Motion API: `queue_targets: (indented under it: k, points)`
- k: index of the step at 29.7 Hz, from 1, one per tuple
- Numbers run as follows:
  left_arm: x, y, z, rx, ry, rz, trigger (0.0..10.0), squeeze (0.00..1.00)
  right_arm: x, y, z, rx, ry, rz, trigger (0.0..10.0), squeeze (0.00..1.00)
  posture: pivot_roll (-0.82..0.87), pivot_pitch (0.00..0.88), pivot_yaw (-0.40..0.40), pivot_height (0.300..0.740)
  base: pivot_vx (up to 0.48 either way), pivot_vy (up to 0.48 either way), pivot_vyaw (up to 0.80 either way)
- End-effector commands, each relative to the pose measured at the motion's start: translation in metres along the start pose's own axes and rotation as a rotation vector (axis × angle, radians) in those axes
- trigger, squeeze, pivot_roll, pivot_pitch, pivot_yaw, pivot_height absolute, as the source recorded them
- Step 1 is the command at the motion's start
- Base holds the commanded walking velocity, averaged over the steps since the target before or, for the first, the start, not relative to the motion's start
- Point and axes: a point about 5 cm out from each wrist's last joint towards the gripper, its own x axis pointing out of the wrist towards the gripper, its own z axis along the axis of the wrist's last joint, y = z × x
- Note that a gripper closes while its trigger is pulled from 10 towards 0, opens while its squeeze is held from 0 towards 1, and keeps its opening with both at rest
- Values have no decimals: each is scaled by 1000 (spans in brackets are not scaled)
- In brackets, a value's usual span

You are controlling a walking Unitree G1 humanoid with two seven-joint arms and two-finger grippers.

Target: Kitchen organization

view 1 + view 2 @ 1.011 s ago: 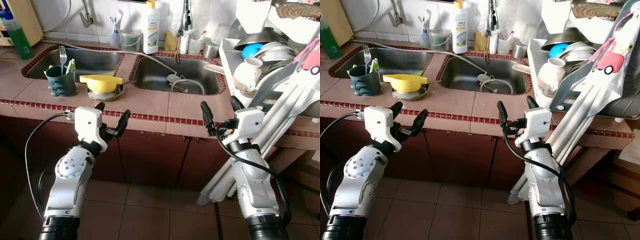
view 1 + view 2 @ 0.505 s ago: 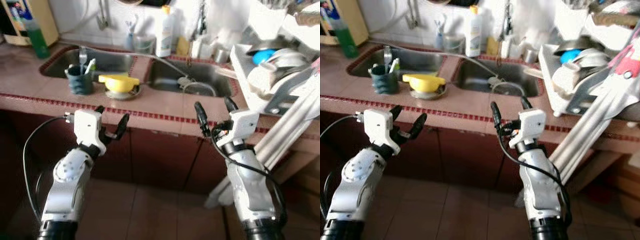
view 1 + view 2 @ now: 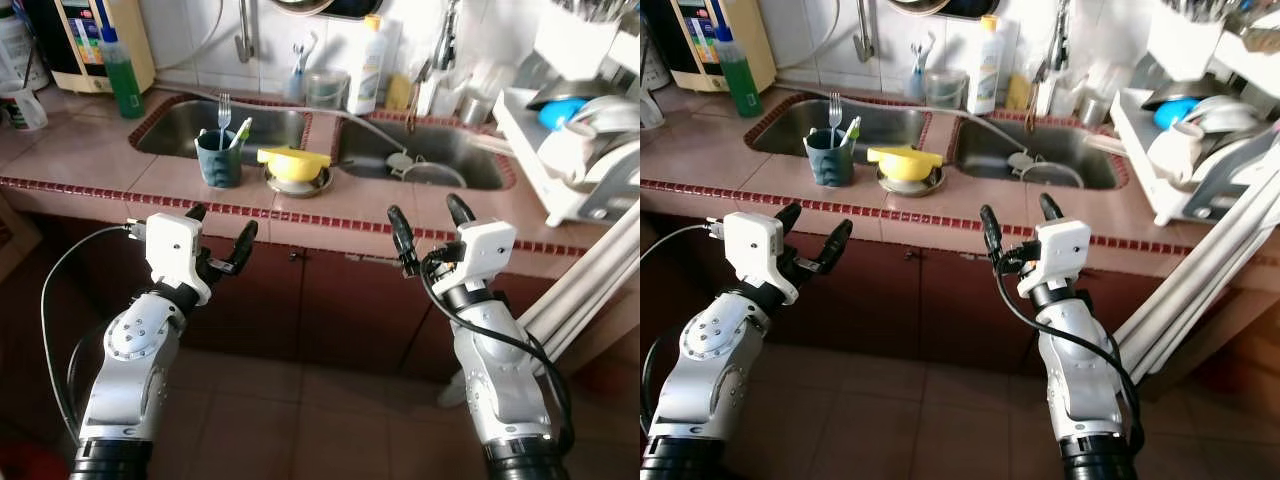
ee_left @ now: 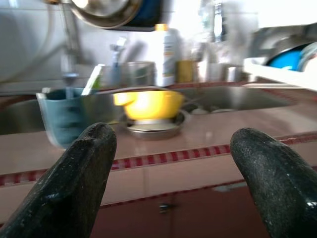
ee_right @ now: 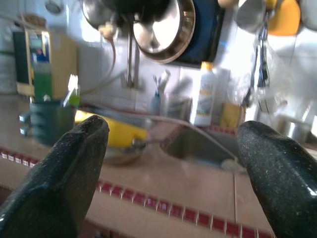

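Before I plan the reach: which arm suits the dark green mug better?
Left. The left claw hangs open just below the mug at the counter edge; the right claw sits further along, under the right sink.

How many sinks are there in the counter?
2. The left sink sits behind the dark green mug with a fork in it. The right sink is beside it, next to the dish rack, with a hose lying in it.

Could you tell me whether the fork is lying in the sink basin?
No, the fork stands upright in the dark teal mug on the counter in front of the left sink.
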Motion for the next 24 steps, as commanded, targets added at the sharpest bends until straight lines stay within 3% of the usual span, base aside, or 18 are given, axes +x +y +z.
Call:
queue_targets:
  k: [1,11,24]
  points:
    - [1,3,5,7,1,4,10000,0,3,-3,6,1,-24,-12,10000,0,-142,12,-28,732,0,0,0]
    - [5,2,7,-4,19,-16,10000,0,5,-2,7,2,-28,-10,10000,0,-142,12,-28,732,0,0,0]
    - [8,-1,9,20,16,-35,10000,0,6,-2,7,0,-30,-12,10000,0,-143,11,-27,732,400,0,0]
